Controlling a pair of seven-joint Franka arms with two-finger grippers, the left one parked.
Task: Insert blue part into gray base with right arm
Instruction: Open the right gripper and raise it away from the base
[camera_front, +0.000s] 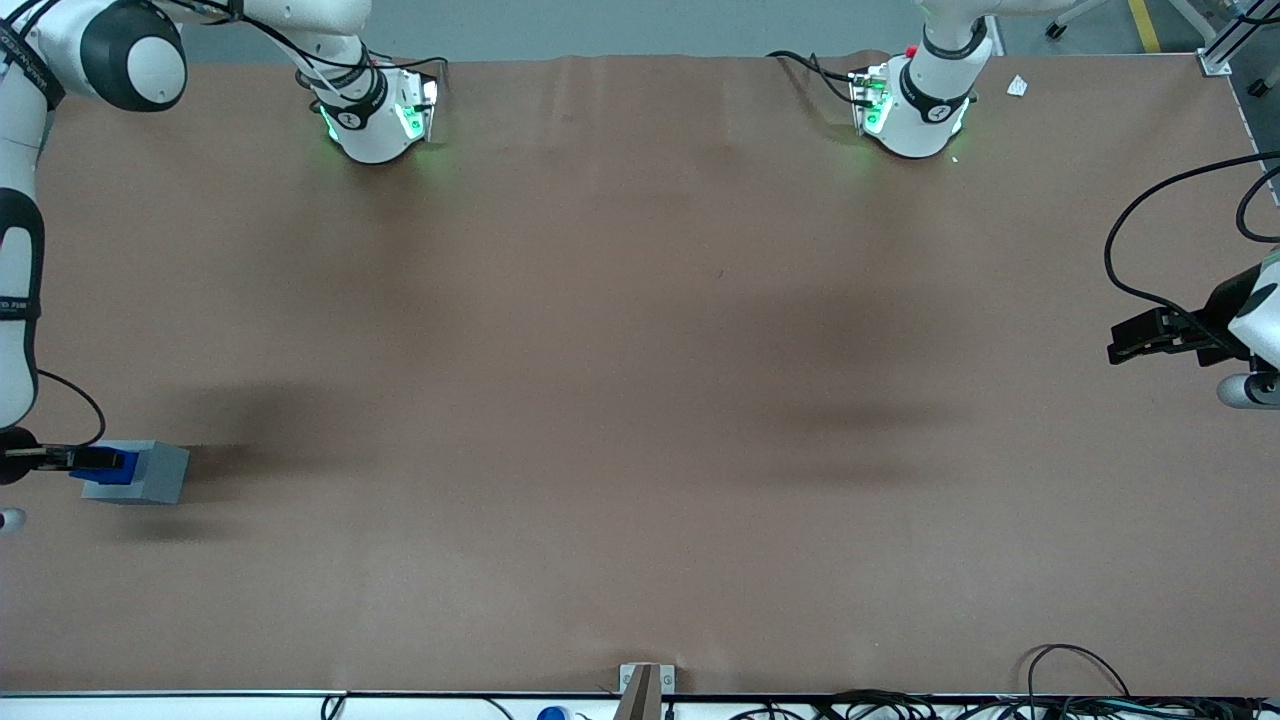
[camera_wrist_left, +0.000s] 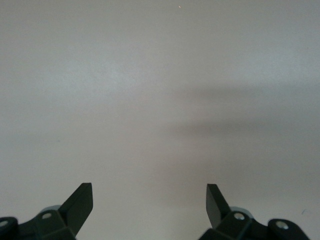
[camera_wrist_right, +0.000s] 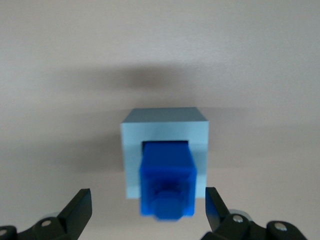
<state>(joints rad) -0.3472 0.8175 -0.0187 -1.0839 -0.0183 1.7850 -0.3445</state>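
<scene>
Pincer: the pincer (camera_wrist_right: 148, 210) is hanging directly above the blue part, its two black fingers (camera_wrist_right: 80, 207) spread wide apart, each standing clear of the block's sides and gripping nothing.
Pincer in the front view: it (camera_front: 55, 460) is showing at the working arm's end of the table, at the gray base's edge, partly cut off by the frame.
Blue part: the blue part (camera_wrist_right: 166, 182) is sitting upright in the square recess of the gray base, its upper portion sticking out above the base's top face, its smaller stepped nub pointing up toward the wrist camera.
Gray base: the gray base (camera_wrist_right: 165, 137) is resting flat on the table (camera_front: 640, 400), with its rim showing around the blue block on three sides.
Right arm: the right arm (camera_front: 20, 250) is reaching out from its green-lit base (camera_front: 375, 115) and bending down along the table's edge, with its wrist pointing the pincer straight down over the two blocks.
Table: a brown sheet is covering it, and a dark shadow is lying beside the gray base.
</scene>
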